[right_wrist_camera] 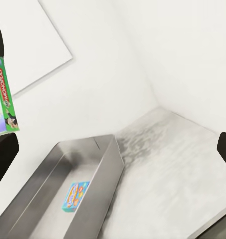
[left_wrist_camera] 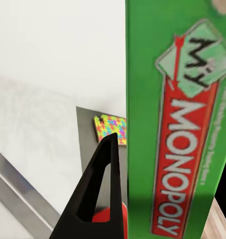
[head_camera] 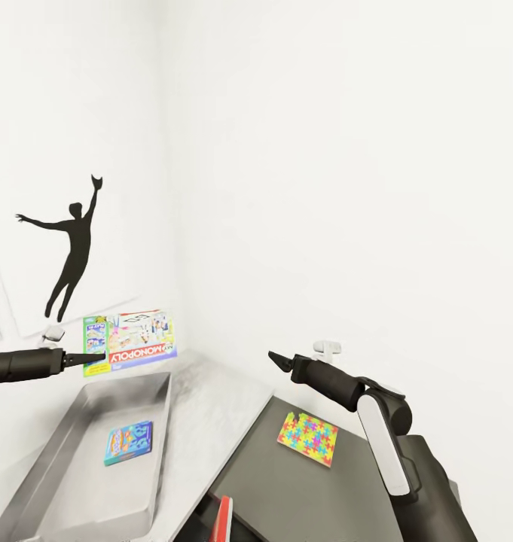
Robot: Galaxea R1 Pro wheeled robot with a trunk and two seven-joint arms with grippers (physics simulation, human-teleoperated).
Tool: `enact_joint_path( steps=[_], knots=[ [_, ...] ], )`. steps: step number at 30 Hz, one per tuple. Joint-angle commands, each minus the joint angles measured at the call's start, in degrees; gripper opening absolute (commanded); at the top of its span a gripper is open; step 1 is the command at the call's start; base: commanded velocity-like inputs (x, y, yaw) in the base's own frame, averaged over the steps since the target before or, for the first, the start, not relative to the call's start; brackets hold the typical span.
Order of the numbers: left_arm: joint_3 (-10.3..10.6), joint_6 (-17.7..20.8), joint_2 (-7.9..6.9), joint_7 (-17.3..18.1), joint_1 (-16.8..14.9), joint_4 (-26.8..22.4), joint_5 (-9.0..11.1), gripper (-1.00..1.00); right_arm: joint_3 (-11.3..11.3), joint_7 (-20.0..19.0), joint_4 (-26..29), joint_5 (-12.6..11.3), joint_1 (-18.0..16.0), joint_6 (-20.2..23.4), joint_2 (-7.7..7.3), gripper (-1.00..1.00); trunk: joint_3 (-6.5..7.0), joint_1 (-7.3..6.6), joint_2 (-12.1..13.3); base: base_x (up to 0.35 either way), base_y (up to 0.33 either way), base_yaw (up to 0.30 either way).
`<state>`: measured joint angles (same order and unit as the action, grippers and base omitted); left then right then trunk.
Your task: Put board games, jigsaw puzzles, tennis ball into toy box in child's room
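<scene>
My left gripper (head_camera: 85, 360) is shut on the left edge of the green-white Monopoly board game (head_camera: 134, 338), holding it upright in the air above the far end of the light-grey toy box (head_camera: 163, 440). Up close, the Monopoly box (left_wrist_camera: 177, 124) stands next to one dark finger (left_wrist_camera: 100, 189). A blue board game (head_camera: 128, 442) lies flat inside the toy box. One jigsaw puzzle (head_camera: 309, 438) lies on the dark cabinet section. Above that cabinet my right gripper (head_camera: 275, 360) hangs open with nothing between its fingers (right_wrist_camera: 3, 159). The tennis ball and the bed are out of view.
The toy box stands on the pale speckled table (head_camera: 211, 421), in a corner of white walls. A black silhouette picture (head_camera: 71, 252) hangs on the left wall. A red flat thing (head_camera: 224, 519) stands edge-on at the dark cabinet's (head_camera: 286, 489) near side.
</scene>
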<state>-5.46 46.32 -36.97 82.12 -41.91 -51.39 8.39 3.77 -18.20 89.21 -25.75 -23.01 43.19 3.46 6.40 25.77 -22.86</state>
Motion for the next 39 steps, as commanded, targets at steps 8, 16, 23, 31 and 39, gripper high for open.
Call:
enact_joint_path(
  steps=[8,16,23,31,39],
  knots=[
    [0.0,0.6,-0.01,0.1,0.0,0.0,0.0,-1.00,-0.1,-0.2,-0.2,-0.4,0.0,0.3,-0.03,1.00,-0.03,0.02,-0.1,-0.031,0.000,0.000],
    [0.1,0.6,-0.03,0.1,0.0,0.0,0.0,-1.00,-0.1,-0.2,-0.2,-0.7,0.0,0.3,-0.04,1.00,-0.03,0.02,-0.1,-0.001,0.000,0.000],
    [0.1,0.6,-0.04,0.1,0.0,0.0,0.0,-1.00,-0.1,-0.2,-0.2,-0.8,0.0,0.3,-0.03,1.00,-0.03,0.02,-0.1,0.000,0.000,0.000],
    [0.2,0.6,-0.03,0.1,0.0,0.0,0.0,-1.00,-0.1,-0.2,-0.2,-0.8,0.0,0.3,-0.03,1.00,-0.03,0.02,-0.1,0.000,0.000,0.000],
    [0.5,0.4,-0.04,-0.1,0.0,0.3,-1.0,-1.00,-0.1,-0.1,-0.2,-0.8,0.0,0.4,-0.03,1.00,-0.03,0.02,-0.1,0.000,0.000,0.000]
  ],
)
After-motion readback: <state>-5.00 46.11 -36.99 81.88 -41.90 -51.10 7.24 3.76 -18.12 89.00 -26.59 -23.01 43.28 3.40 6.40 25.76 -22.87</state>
